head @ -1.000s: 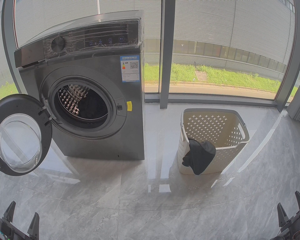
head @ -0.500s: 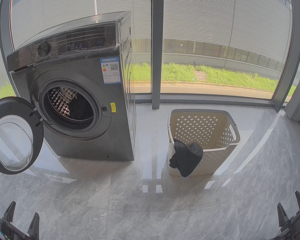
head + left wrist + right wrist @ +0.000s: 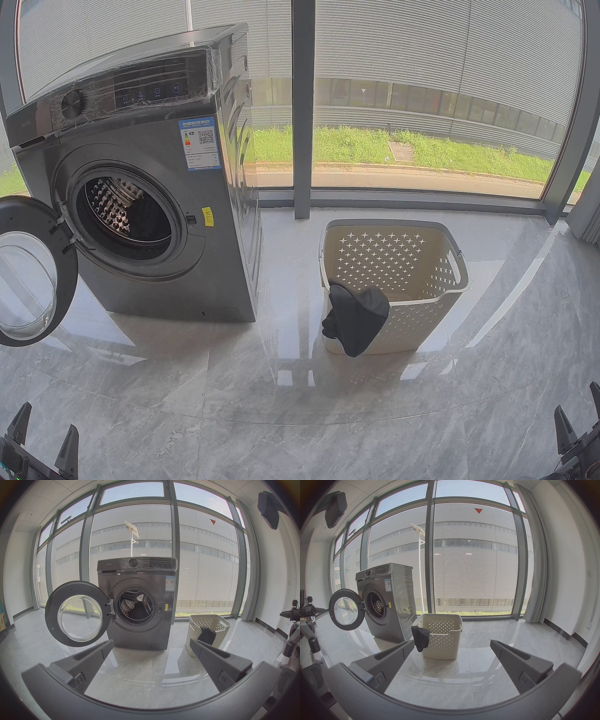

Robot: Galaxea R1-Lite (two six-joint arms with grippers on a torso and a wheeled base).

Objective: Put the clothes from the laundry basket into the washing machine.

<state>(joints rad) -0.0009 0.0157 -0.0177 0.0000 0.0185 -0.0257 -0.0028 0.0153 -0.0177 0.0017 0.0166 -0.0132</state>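
grey marble-look floor (image 3: pixel 350 431) runs up to a full-height window wall (image 3: pixel 437 75), with a grass strip (image 3: pixel 406 150) and a ribbed building front outside.

left gripper (image 3: pixel 47 431): low over bare floor at the near left of the head view. its fingers (image 3: pixel 90 655) stand spread wide with nothing between them.

right gripper (image 3: pixel 578 400): low over bare floor at the near right. its fingers (image 3: pixel 518 661) are likewise spread wide and hold nothing. both grippers are well apart from every task item.

washing machine (image 3: pixel 156 250): stands on the floor straight ahead of the left gripper, its back to the window wall. the round door (image 3: pixel 28 278) is swung fully open to the side away from the right gripper. the drum (image 3: pixel 122 215) opening faces the left gripper. the interior is dark, and whether it holds anything cannot be told.

laundry basket (image 3: pixel 459 275): cream, perforated, upright on the floor straight ahead of the right gripper. it sits near the machine's flank, with a strip of bare floor between them, not touching.

dark garment (image 3: pixel 356 315): draped over the basket rim on the side nearest the grippers, at the corner closest to the machine. part of it hangs down the outer wall and the rest lies inside the rim. neither gripper touches it.
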